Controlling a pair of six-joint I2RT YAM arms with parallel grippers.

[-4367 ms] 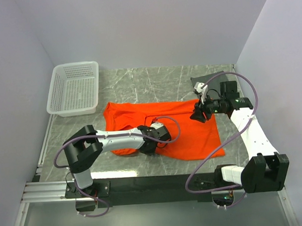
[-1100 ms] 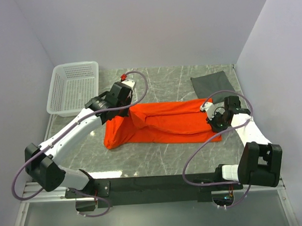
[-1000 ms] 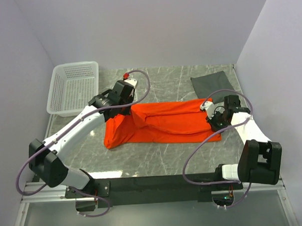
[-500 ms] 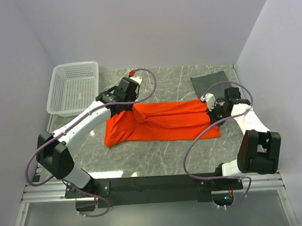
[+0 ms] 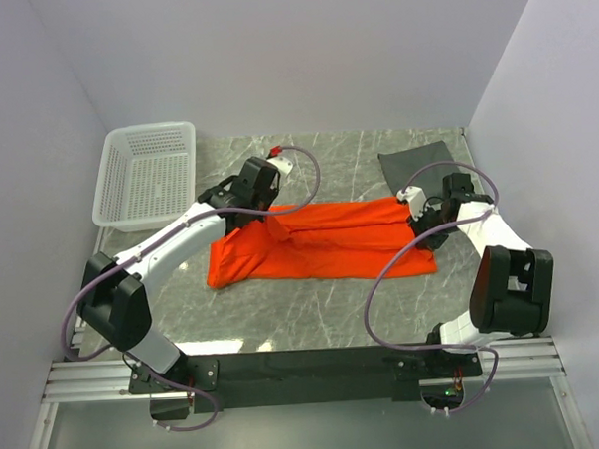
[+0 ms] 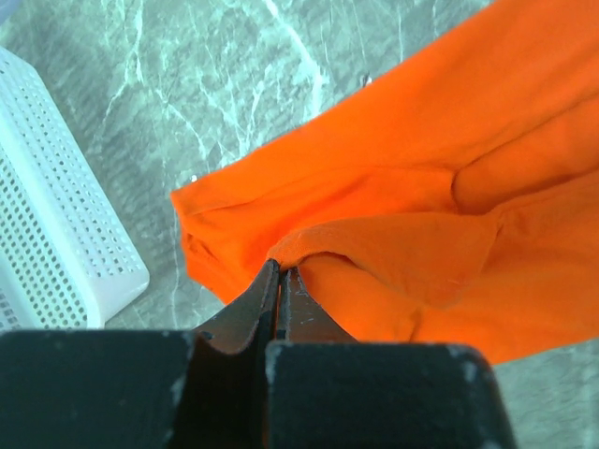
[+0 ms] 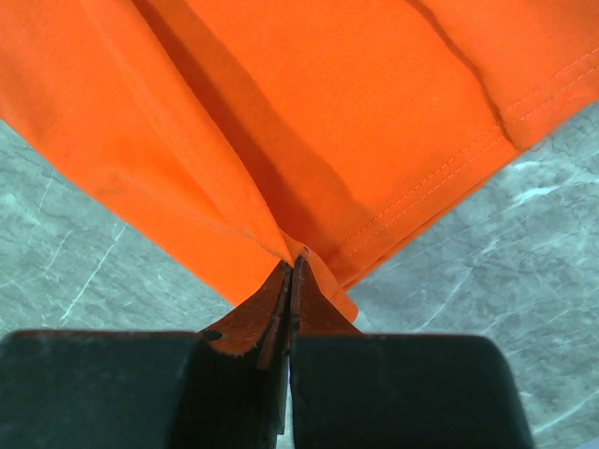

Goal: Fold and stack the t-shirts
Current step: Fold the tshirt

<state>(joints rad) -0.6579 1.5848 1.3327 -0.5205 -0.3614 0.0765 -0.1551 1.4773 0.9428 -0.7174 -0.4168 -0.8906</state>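
Observation:
The bright orange t-shirt (image 5: 325, 245) lies folded lengthwise into a long band across the middle of the marble table. My left gripper (image 5: 269, 212) is shut on a pinched fold of its upper left edge (image 6: 309, 245). My right gripper (image 5: 419, 222) is shut on the hem corner at its right end (image 7: 309, 257). Both pinched edges are lifted a little off the cloth below. The dark grey t-shirt (image 5: 416, 165) lies flat at the back right, partly behind my right arm.
A white lattice basket (image 5: 148, 174) stands at the back left, close to my left arm, and its corner (image 6: 51, 224) shows in the left wrist view. Grey walls close in the table on three sides.
Both grippers have carried the shirt's near edge toward the back, over the far half. The orange band has narrowed and shifted slightly away from the arms' bases.

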